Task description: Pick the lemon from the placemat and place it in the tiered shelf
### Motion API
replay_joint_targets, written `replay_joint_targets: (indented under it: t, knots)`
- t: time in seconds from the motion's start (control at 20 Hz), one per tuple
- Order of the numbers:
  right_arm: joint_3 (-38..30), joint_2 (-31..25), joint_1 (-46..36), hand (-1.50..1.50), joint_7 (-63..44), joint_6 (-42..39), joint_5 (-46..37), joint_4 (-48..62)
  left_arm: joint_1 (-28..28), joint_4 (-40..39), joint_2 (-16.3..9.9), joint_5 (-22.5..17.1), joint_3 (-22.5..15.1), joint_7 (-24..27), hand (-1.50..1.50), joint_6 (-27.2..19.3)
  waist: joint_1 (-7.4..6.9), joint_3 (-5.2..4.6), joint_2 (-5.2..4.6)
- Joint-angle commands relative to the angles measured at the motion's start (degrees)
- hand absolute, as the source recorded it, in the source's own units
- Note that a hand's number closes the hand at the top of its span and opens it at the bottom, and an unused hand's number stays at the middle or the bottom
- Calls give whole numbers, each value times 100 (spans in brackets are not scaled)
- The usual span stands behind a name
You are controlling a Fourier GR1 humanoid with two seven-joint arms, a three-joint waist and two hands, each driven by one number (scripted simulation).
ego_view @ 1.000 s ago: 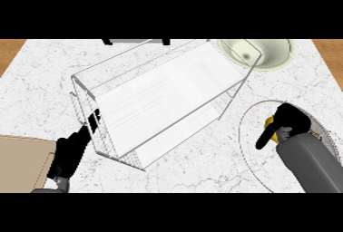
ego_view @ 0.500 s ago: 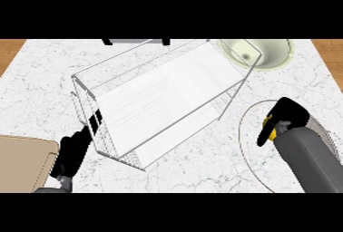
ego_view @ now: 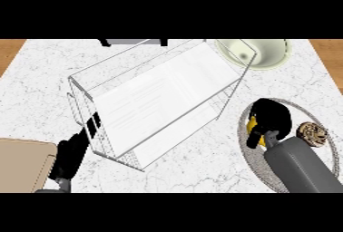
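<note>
Since the earlier frame the right hand has edged slightly to the left over the placemat, its fingers curled round the lemon, whose yellow shows at the hand's left. Beside it a brown round item lies on the placemat. Relaxed and open, the left hand rests against the tiered shelf's near-left corner.

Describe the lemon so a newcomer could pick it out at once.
Start at the round grey placemat on the counter's right side, right of the white tiered shelf. The right hand curls over the lemon there; only a bright yellow sliver shows at the hand's left edge. The brown speckled round thing beside it lies uncovered.
</note>
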State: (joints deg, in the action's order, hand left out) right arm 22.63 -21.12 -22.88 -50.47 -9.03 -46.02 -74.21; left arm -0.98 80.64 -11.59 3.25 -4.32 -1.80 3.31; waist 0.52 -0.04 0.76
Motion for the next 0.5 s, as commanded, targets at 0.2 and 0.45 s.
replay_joint_targets:
  t: [0.2,0.45]
  knots:
    - [1073,-456,1015,150,1866,-343,483,-2849,-226,54,0,4,93,-61,0,-116,270,1,59]
    - [-129,-1723,1160,150,1846,-764,949,-4837,-157,68,-130,-69,210,-214,0,-18,292,-1,25]
